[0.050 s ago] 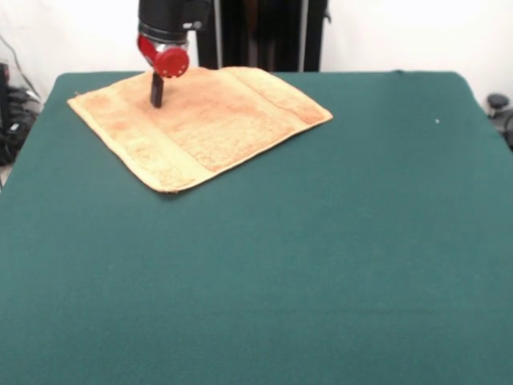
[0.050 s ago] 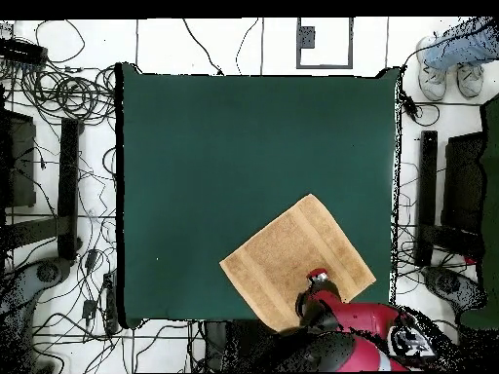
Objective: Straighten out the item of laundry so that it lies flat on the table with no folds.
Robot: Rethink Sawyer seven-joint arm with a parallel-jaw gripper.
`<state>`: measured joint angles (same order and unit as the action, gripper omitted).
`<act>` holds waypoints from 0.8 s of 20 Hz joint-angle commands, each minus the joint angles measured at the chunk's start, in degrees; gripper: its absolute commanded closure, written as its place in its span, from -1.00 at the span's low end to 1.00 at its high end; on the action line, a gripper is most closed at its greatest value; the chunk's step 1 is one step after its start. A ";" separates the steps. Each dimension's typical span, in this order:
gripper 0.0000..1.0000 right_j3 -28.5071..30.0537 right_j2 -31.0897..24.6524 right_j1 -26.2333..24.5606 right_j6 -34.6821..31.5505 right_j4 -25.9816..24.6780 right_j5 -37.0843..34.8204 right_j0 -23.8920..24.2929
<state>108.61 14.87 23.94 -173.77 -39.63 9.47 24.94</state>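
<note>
While the towel (image 1: 200, 120) lies spread on the green table (image 1: 321, 265), the gripper (image 1: 157, 98) stands over the towel's far left part in the front view, its dark tip coming down to the cloth or just above it; whether it touches cannot be told. The tip shows as one narrow black piece below a red round fitting, and the pictures do not show whether it is parted or closed, nor whether it has hold of any cloth

In the front view the towel sits in the far left area of the table, turned at an angle so that one corner points toward the near side and another toward the right. A paler woven band runs along its left side and another along its right end. Its surface looks mostly flat, with a slight raised ridge near the right band

From overhead the towel (image 2: 297, 261) appears as a tilted diamond near the bottom edge of the table (image 2: 214, 166), toward the right. The red arm reaches in from below and its gripper (image 2: 317, 282) sits over the towel's lower right part, the arm covering part of the edge there. A person's shoes and trouser legs (image 2: 453, 63) show at the top right, off the table
</note>
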 commanded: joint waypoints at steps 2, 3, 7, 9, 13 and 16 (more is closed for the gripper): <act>1.00 -6.10 -8.51 1.59 -0.49 5.81 -6.51 0.21; 1.00 -6.24 -8.47 1.63 -0.68 6.11 -6.41 0.14; 1.00 -4.83 -11.32 4.98 1.79 6.61 -12.03 1.96; 1.00 -3.68 -13.59 7.41 3.86 7.12 -16.23 3.46; 1.00 -4.12 -14.55 9.22 5.28 8.64 -21.60 3.18; 1.00 -5.57 -14.55 8.91 5.07 9.36 -23.74 2.59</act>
<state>107.66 9.66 31.76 -173.76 -35.08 -3.62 28.85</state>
